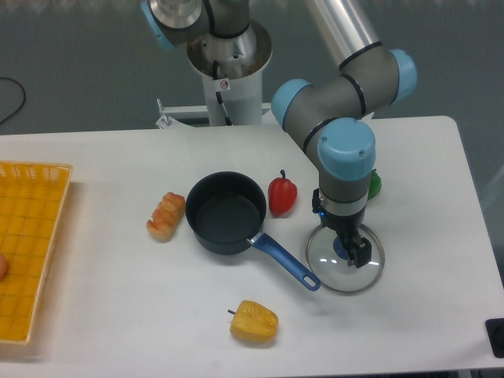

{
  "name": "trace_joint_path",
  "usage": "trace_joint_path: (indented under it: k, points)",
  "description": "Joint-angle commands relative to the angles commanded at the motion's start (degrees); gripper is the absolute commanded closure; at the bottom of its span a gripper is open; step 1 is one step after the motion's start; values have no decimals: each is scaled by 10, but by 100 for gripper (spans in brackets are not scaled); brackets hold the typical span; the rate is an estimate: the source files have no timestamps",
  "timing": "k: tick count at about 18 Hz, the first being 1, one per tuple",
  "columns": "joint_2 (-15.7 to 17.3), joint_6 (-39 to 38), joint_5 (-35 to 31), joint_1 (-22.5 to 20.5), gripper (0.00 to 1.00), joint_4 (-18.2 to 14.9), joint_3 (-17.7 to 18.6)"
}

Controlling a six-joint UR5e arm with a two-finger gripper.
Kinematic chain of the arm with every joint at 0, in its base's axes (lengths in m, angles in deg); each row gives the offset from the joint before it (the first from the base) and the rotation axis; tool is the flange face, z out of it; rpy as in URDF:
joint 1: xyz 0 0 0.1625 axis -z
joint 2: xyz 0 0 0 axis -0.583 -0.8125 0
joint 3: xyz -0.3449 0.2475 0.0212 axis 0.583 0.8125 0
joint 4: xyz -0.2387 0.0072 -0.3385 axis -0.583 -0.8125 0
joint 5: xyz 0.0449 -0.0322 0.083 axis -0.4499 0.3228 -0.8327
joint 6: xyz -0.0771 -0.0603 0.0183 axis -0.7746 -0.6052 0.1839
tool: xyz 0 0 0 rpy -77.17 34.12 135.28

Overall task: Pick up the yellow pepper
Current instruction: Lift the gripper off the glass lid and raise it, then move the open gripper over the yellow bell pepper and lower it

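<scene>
Three peppers are on the table, and the one I want, the yellow pepper (254, 321), lies on its side near the front edge, stem pointing left, well apart from everything else. My gripper (352, 250) hangs over the glass lid (345, 258), right above its blue knob; from this angle I cannot tell whether the fingers are spread or pressed together, or whether they touch the knob at all.

My main worry is the lid. If the fingers are closed on that knob and I swing toward the pepper, the lid comes along or skids off to the side. I would want to confirm the fingers are clear before moving.

The route matters too. The pot (227, 211) has its blue handle (285, 261) sticking out between the gripper and the pepper, so a low sweep could clip the handle and spin the pot into the red pepper (283, 194) or the bread (166, 216).

The pepper itself looks smooth and rounded. A pinch off its middle could squirt it toward the table edge. The green pepper (375, 184) sits half hidden behind the arm, out of my way.
</scene>
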Motion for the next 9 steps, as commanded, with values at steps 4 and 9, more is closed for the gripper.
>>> trace_joint_path:
  k: [4,9]
  points:
    - [18,-37,2,3,0,-4,1]
    - [12,-116,0,19,0,-2,-2]
